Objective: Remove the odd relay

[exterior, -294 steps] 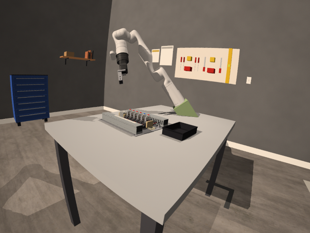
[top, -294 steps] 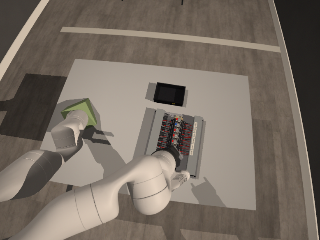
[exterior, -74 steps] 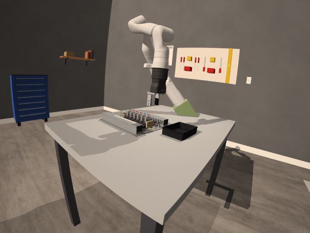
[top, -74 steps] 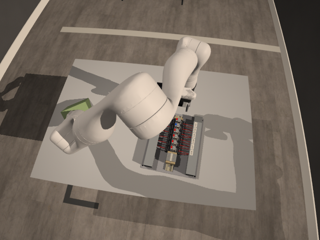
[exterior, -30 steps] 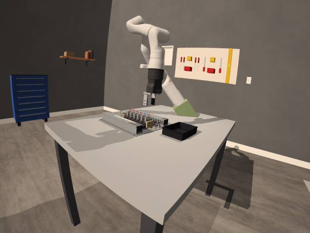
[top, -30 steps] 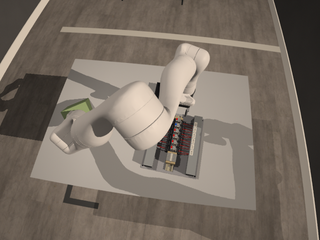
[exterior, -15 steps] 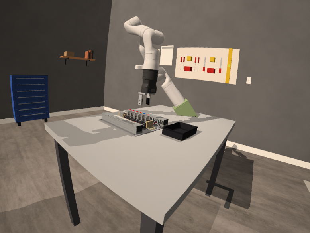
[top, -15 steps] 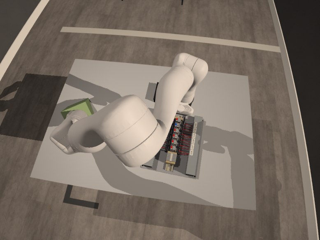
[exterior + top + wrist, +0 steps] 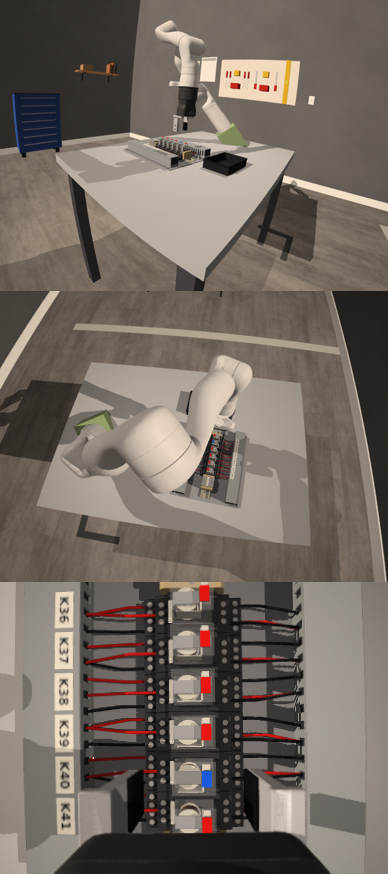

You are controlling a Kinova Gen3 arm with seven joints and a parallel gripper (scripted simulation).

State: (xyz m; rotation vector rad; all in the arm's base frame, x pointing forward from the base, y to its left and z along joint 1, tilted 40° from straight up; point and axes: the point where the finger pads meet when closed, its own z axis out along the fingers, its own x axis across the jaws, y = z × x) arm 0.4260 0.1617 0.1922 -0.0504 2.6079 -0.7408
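Note:
The relay panel lies flat on the table. It holds a row of relays labelled K36 to K41. The relay with the blue button sits at K40; the others have red buttons. My gripper is open and empty. It hangs a little above the panel, its fingers on either side of the relay row between K40 and K41. In the top view the arm hides the fingers. The black parts tray stands empty beside the panel; only its edge shows in the top view.
The arm's green base stands at the table's far side. A beige end block caps the relay rail. Red and black wires run from both sides of the relays. A blue drawer cabinet stands off the table.

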